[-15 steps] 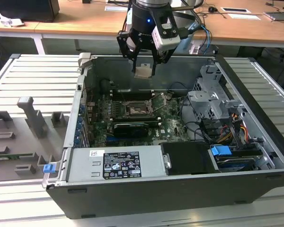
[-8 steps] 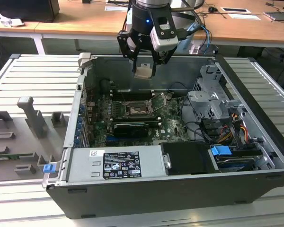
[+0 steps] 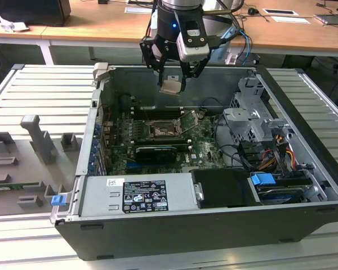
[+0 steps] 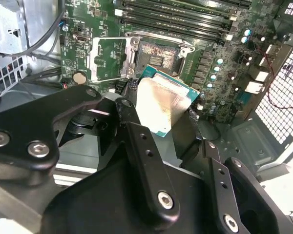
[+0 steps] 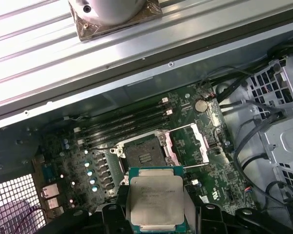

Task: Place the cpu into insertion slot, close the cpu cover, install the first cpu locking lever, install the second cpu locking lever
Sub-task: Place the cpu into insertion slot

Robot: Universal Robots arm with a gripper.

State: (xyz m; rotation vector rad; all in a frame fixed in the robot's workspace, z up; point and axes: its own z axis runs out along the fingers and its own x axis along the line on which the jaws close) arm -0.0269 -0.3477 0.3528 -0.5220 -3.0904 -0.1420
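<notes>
Farthest to the exterior view's left of the insertion slot point(image 3: 160, 130), outside the computer case point(image 3: 186, 230), grey fixture blocks point(image 3: 39, 143) stand on a ribbed metal table point(image 3: 45, 90). A small blue clip point(image 3: 58, 199) sits at the case's near corner. Closer to the slot on that side and inside the case, a grey power supply point(image 3: 138, 194) with a printed label lies along the front wall. The green motherboard point(image 3: 124, 154) lies flat on the case floor.

The slot is set in that board, dark and square with a silver rim. Both wrist views show it empty, with its contact field bare. Long black memory slots point(image 3: 158, 112) run just behind it.

Well above the slot, about level with the case's rear rim, hangs the gripper point(image 3: 172, 83). Its black fingers point(image 4: 132, 122) are mostly open and clamp the cpu point(image 3: 170, 86) by two opposite edges. The chip's silvery face shows in the first wrist view, and it touches neither the slot nor the board.

Just to the exterior view's right of the slot, the cpu cover point(image 5: 169, 146) is swung open off the socket, a thin silver frame with board showing through its cut-out. Farther right of the slot stand a perforated grey drive cage point(image 3: 253, 112), a bundle of coloured cables point(image 3: 276, 154) and a blue plastic tab point(image 3: 263, 181).
</notes>
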